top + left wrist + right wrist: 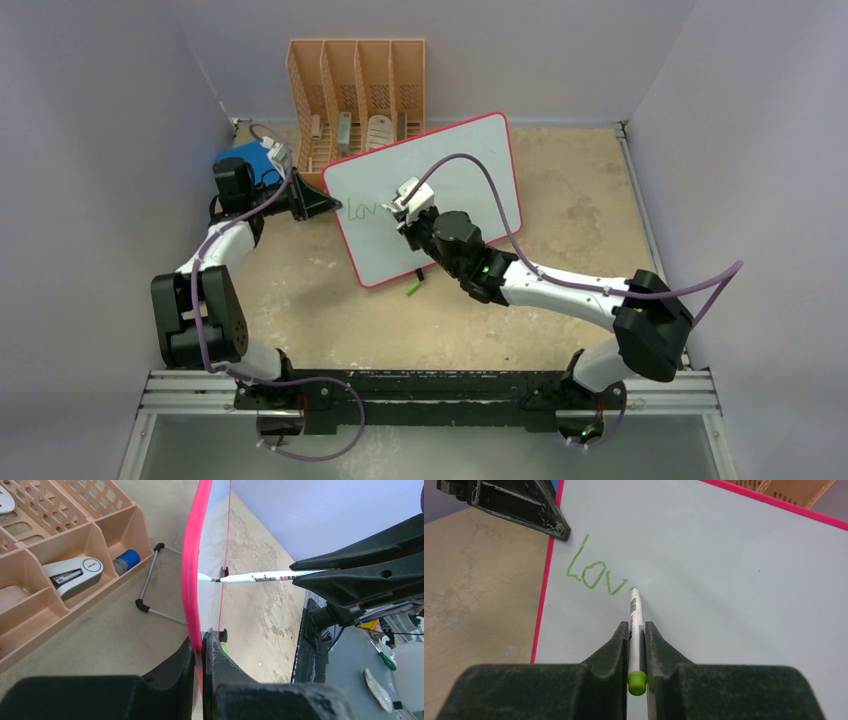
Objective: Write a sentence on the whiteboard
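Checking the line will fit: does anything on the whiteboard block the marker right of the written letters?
Nothing visible. Right of the letters the whiteboard is bare; the left gripper clamps its left rim, clear of the marker.

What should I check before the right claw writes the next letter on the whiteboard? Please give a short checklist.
1. Left claw clamps the whiteboard rim: ok.
2. Right claw shut on the marker: ok.
3. Marker tip just right of the green letters: ok.
4. Bare board right of the tip for more letters: ok.
5. Marker has enough ink: cannot tell.
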Controlling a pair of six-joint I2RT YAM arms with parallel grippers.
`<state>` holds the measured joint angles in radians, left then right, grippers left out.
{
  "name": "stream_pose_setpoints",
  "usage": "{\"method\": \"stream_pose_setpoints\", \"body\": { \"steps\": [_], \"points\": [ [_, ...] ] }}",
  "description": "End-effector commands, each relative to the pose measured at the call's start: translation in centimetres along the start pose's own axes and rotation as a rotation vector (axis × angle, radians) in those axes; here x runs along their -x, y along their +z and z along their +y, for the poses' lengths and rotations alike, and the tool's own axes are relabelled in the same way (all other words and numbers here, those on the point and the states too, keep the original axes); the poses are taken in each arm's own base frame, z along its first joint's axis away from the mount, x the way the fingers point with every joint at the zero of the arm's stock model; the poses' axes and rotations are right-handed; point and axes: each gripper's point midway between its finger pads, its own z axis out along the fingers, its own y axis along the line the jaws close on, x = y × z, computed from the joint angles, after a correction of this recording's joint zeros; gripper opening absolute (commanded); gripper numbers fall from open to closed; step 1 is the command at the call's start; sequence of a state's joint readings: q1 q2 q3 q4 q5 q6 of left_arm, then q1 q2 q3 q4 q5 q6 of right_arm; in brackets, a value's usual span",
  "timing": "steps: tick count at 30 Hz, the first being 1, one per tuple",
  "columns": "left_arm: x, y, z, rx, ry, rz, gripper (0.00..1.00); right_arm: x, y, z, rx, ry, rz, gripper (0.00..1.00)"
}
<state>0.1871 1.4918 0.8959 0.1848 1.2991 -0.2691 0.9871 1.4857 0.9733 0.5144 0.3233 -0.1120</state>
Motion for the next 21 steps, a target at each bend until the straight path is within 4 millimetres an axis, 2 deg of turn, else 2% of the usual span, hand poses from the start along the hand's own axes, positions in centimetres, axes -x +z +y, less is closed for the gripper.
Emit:
{"method": "stream_pose_setpoints", "body": {
  "steps": [1, 21],
  "points": [
    [1.3, 0.3, -1.0, -0.017, 0.103, -0.006, 0.00, 1.4, -0.2, -1.6, -0.055, 0.020, -0.041, 0.00],
    [1.3, 0.3, -0.9, -0.016, 0.103, -0.006, 0.00, 1.5, -0.5, -2.7, -0.080, 0.022, -0.044, 0.00]
  ]
}}
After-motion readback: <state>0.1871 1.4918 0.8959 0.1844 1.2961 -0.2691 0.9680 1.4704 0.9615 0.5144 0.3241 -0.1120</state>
